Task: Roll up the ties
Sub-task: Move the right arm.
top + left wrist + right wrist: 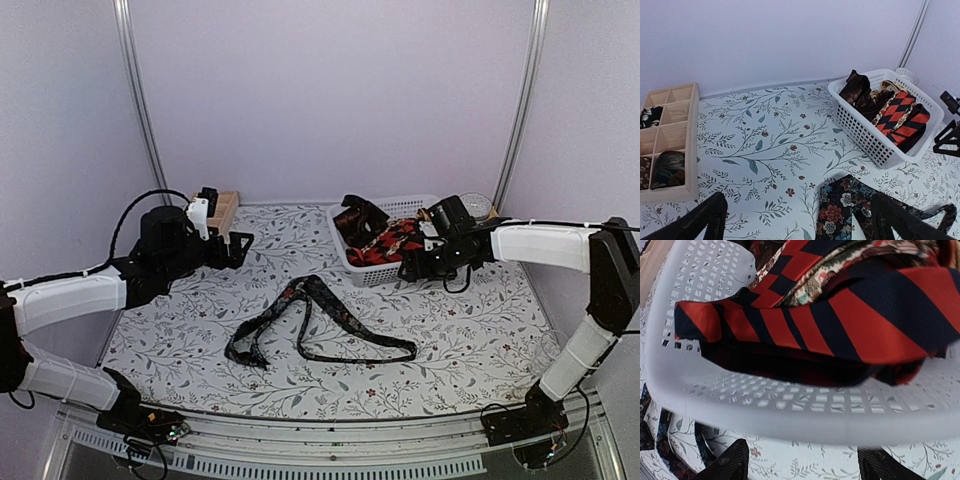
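Left tool [237, 248]: mine, fingers wide apart, empty, above table near far-left corner, beside tray [223, 207]. Right tool [408, 268]: fingers apart, empty, at near wall of basket [380, 276] by table's far-right corner. Floral tie [298, 291] lies unrolled, bent, mid-table. Red-black ties [392, 242] heaped in basket. Rolled ties [667, 169] sit in tray compartments.

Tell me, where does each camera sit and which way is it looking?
Top external: high behind the bases, looking down at the table, loose floral tie and white basket; left arm and right arm show.
Left wrist: on the left arm, facing across to the wooden tray and basket; left jaws open at the bottom.
Right wrist: on the right arm, close to the basket rim and a red-striped tie; right jaws open below.
Shared: all see the basket.
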`<state>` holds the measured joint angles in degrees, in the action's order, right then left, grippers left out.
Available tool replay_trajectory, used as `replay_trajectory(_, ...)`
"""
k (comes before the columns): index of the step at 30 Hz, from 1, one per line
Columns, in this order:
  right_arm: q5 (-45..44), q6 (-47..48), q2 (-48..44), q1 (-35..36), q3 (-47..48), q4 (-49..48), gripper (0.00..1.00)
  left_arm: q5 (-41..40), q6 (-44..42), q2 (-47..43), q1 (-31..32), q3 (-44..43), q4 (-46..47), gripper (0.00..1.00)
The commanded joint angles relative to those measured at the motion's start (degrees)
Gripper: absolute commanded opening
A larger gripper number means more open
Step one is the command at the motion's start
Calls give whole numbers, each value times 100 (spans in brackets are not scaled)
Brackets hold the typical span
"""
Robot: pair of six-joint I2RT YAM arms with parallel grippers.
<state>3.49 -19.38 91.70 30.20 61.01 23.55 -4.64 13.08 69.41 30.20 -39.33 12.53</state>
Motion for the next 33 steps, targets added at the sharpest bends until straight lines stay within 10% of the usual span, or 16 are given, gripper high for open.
replay_trajectory(1, -17, 51, 1197, -5, 670, -519, 74, -93, -95, -100, -65, 130, 100, 100)
replay_trajectory(22, -242, -658, 4575, -485, 4638, -669, 74, -221, -114, -287, -154, 114, -194, 100)
replay_trajectory(33, 527, -199, 1035, -244, 1596, -590, 82, 1826, -1190, -682, -21, -325, -974, 100)
